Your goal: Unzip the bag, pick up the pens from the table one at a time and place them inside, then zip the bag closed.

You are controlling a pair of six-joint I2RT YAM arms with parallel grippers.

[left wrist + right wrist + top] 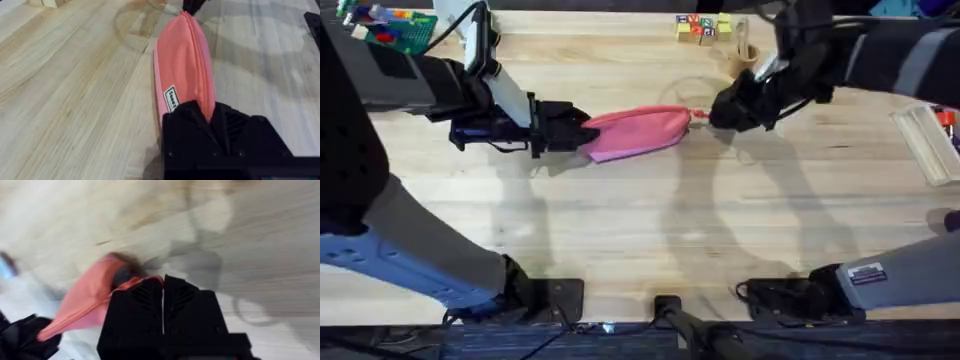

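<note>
The pink-coral bag [640,131] lies on the table [640,230] at mid-height, long axis left to right. My left gripper [585,133] is shut on its left end; in the left wrist view the fabric [182,60] is pinched between the black fingers [190,125]. At the bag's right end, my right gripper [712,115] is shut, and a coral zipper tab [142,281] runs into its closed fingertips [145,297]. The zipper seam [197,55] looks closed along the length I can see. The pens are out of view.
Coloured letter blocks [702,27] and a small wooden cup [748,55] stand at the far edge. A green toy board [395,28] is at the far left corner. A clear plastic box [928,140] lies at the right edge.
</note>
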